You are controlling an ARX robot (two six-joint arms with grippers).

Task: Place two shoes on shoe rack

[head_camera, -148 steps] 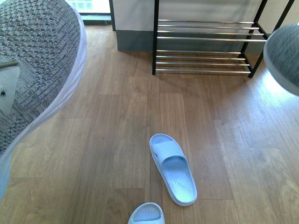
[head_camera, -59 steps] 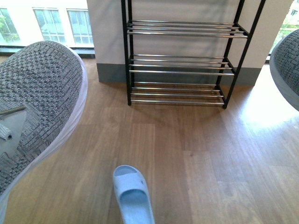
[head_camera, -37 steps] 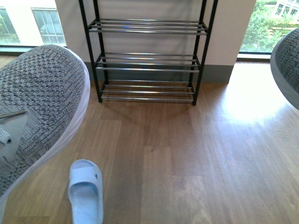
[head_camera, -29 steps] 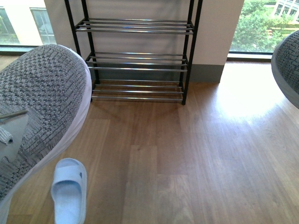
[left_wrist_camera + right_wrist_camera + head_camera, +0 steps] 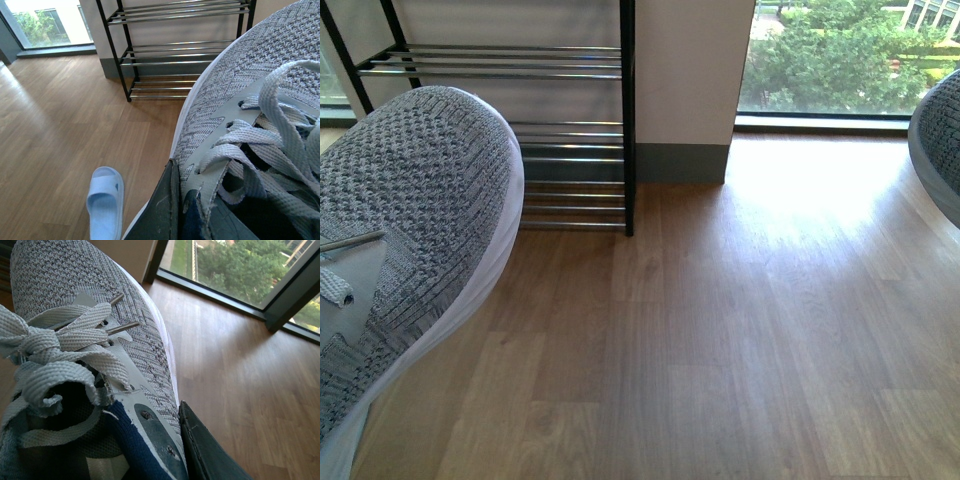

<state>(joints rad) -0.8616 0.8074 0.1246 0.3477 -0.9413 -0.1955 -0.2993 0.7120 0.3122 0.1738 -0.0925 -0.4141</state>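
I have a sneaker in each arm, both held up off the floor. The left shoe (image 5: 415, 230) fills the left side of my front view, grey knit toe pointing ahead, white sole edge along its right side. In the left wrist view the left fingers (image 5: 162, 212) are clamped on it: one dark finger lies flat against the outer wall beside the eyelets and laces, the other seems to sit inside the collar.

The right shoe (image 5: 942, 150) shows only as a grey curve at the right edge of the front view. From the right wrist camera I see the right fingers (image 5: 207, 452) pressed against the white side by the navy collar, so that shoe is gripped as well; the inner finger is hidden.

The shoe rack (image 5: 570, 75) stands on the wooden floor (image 5: 720, 330) against the wall, ahead and to my left, partly behind the left shoe's toe. A pale blue slipper (image 5: 105, 202) lies on the floor below the left shoe. A window (image 5: 840, 50) with trees behind it is ahead on the right.
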